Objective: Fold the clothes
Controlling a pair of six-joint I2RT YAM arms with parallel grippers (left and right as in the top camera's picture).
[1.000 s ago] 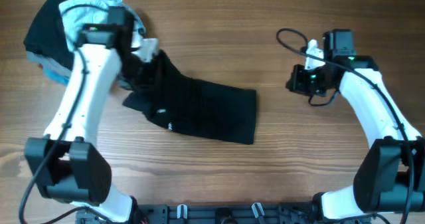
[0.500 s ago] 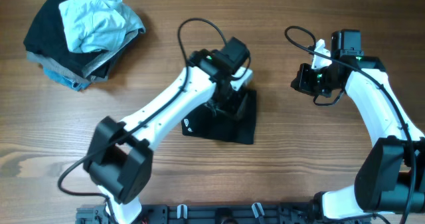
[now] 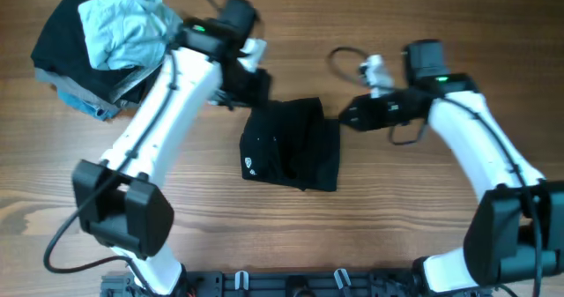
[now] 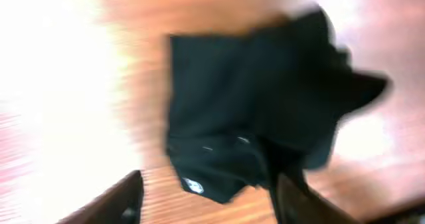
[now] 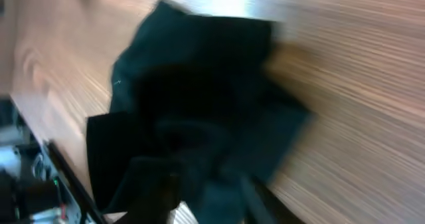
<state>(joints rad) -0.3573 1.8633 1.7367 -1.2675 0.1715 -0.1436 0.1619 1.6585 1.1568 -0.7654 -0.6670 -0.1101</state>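
Note:
A black garment (image 3: pixel 291 147) lies folded into a rough square at the table's middle, a small white logo at its lower left. My left gripper (image 3: pixel 254 87) hovers just above its upper left corner. In the blurred left wrist view the left gripper (image 4: pixel 207 181) stands open, with bare wood and the garment (image 4: pixel 246 111) edge below it. My right gripper (image 3: pixel 349 117) sits at the garment's upper right edge. In the right wrist view the right gripper (image 5: pixel 202 184) has its fingers apart over the dark cloth (image 5: pixel 199 98), which looks rumpled there.
A pile of clothes (image 3: pixel 66 55) sits at the far left corner, with a crumpled light blue shirt (image 3: pixel 123 24) on top. A black cable (image 3: pixel 345 57) loops above the right arm. Bare wood surrounds the garment.
The left arm has pulled back up and left off the folded garment, jaws open. The right arm has swung left to the garment's right edge and its jaws have opened.

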